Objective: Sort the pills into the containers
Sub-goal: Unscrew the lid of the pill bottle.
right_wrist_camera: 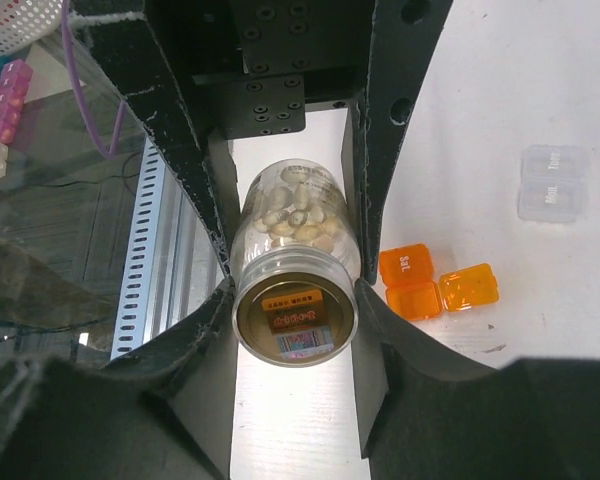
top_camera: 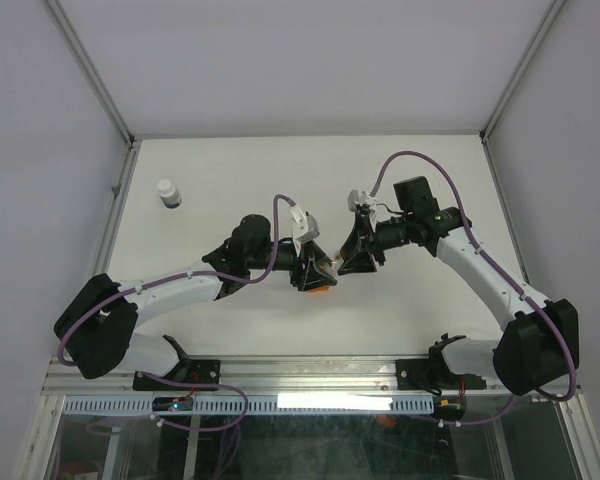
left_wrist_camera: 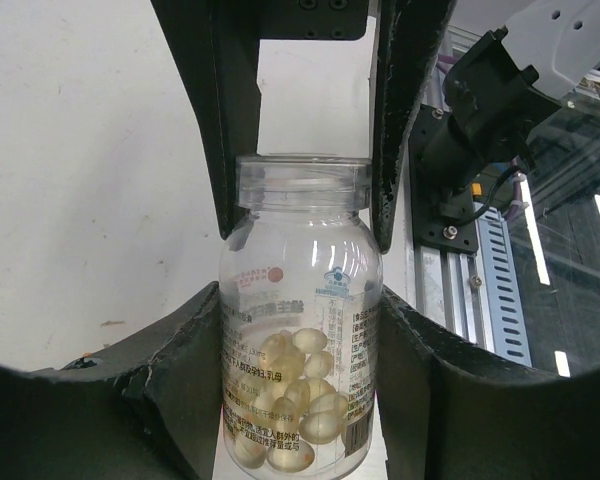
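The left claw [left_wrist_camera: 300, 320] clamps the clear bottle [left_wrist_camera: 300, 240] above the desk [top_camera: 230, 180], and the right claw [right_wrist_camera: 295, 330] pinches its cap end. Risk — a weak body grip lets the bottle spin, scattering pills [left_wrist_camera: 298, 395] past the orange pillbox [right_wrist_camera: 440, 290].

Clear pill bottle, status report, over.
Left gripper shut on clear bottle body. Right gripper closed on its cap end. Orange pill boxes nearby, not in the way.
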Robot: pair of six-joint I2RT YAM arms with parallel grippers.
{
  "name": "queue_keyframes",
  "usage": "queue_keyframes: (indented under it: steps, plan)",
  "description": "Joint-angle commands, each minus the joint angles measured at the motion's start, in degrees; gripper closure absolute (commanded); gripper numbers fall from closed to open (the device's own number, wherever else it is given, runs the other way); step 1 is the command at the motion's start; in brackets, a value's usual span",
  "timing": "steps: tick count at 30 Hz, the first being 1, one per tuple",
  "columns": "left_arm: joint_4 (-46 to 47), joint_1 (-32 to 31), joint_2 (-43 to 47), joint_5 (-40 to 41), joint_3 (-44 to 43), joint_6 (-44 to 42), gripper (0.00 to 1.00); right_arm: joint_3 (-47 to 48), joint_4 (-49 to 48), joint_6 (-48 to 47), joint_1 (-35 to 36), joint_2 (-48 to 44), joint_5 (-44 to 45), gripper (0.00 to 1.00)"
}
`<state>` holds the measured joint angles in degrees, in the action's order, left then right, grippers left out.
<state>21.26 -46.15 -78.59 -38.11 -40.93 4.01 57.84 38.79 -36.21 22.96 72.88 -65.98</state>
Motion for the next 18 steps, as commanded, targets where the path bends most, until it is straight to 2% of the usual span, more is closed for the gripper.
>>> queue_keyframes:
  steps: [1,4,7,11,13,18]
  plan:
    - [6.5,-0.4,1.4,-0.6,-0.2,2.0,0.96,2.3,0.9,-0.9,0.7,0.0,-7.5,0.97]
    - [7.5,-0.3,1.2,-0.6,0.3,3.0,0.87,2.2,0.5,-0.5,0.7,0.1,-8.1,1.00]
    - [8.7,-0.3,1.3,-0.4,1.1,3.8,0.72,2.2,0.3,-0.3,0.7,0.0,-8.5,1.00]
    - [9.3,-0.4,1.0,-0.3,1.4,4.4,0.60,2.0,-0.2,0.0,0.5,-0.2,-9.1,1.00]
    - [9.6,-0.4,0.7,-0.4,1.4,4.5,0.57,1.9,-0.5,0.3,0.5,-0.1,-9.2,1.00]
    - [9.9,-0.3,-0.2,-0.6,1.2,4.6,0.58,1.5,-1.2,0.9,0.3,-0.2,-9.4,1.00]
